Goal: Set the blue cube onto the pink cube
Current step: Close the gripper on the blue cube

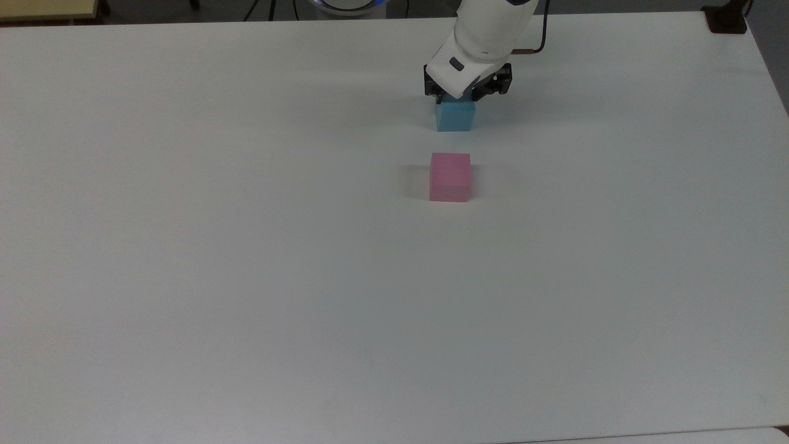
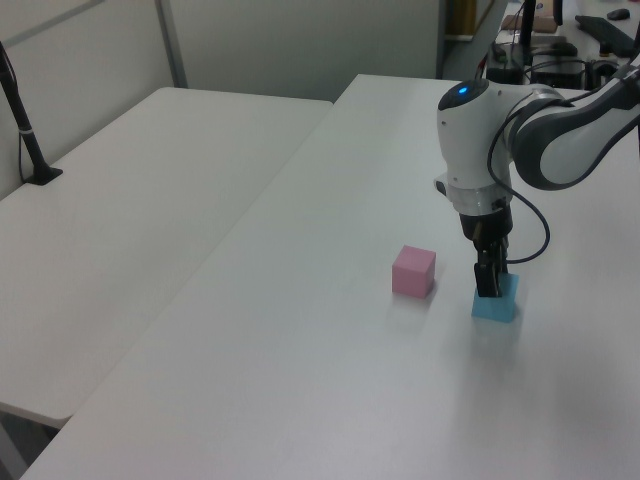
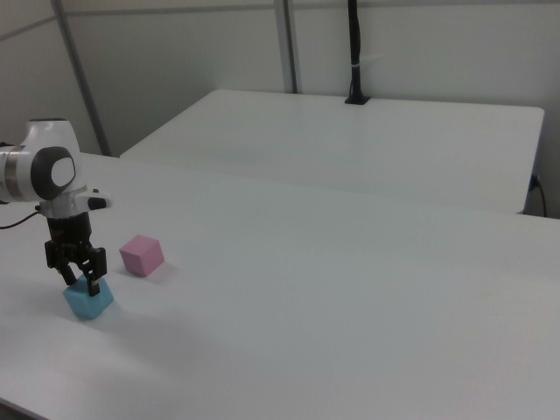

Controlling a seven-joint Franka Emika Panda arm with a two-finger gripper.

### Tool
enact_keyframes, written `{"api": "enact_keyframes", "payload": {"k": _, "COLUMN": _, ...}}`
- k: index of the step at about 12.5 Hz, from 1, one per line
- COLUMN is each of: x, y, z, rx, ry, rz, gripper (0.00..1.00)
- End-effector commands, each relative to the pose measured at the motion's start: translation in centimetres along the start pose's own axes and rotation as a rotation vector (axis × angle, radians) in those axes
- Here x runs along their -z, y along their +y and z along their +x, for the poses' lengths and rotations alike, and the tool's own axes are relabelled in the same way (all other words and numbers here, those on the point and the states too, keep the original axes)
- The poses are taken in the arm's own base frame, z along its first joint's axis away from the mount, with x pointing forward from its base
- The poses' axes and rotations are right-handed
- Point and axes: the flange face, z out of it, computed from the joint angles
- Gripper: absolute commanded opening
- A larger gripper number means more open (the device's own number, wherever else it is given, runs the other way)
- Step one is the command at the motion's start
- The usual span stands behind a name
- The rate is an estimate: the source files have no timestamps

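Blue matte cube (image 1: 455, 117), small and sky-coloured, is sitting on the white table (image 1: 246, 277) near its far edge in the top view, just beyond the pale pink matte cube (image 1: 450, 177), the 2 lying apart. The black 2-finger gripper (image 1: 466, 94) is reaching down over the blue cube. In the right view its fingers (image 3: 92, 284) are straddling the cube's top; whether they are pressing it I cannot tell. The left view is showing 1 finger against the cube's near face.
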Motion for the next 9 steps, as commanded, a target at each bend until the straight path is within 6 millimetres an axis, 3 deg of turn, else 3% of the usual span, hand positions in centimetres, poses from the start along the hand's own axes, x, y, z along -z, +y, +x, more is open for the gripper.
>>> {"api": "enact_keyframes", "payload": {"k": 1, "x": -0.68, "y": -0.86, "z": 0.4, "rx": -0.032, "ry": 0.025, "rz": 0.014, "gripper": 0.72}}
{"api": "enact_keyframes", "payload": {"k": 3, "x": 0.08, "y": -0.67, "z": 0.57, "rx": -0.04, "ry": 0.029, "rz": 0.015, "gripper": 0.91}}
{"api": "enact_keyframes", "payload": {"k": 5, "x": 0.23, "y": -0.82, "z": 0.75, "rx": -0.038, "ry": 0.033, "rz": 0.018, "gripper": 0.91}}
{"api": "enact_keyframes", "payload": {"k": 8, "x": -0.05, "y": -0.79, "z": 0.94, "rx": -0.031, "ry": 0.032, "rz": 0.019, "gripper": 0.47}}
{"api": "enact_keyframes", "payload": {"k": 9, "x": -0.1, "y": -0.72, "z": 1.03, "rx": -0.027, "ry": 0.033, "rz": 0.019, "gripper": 0.38}}
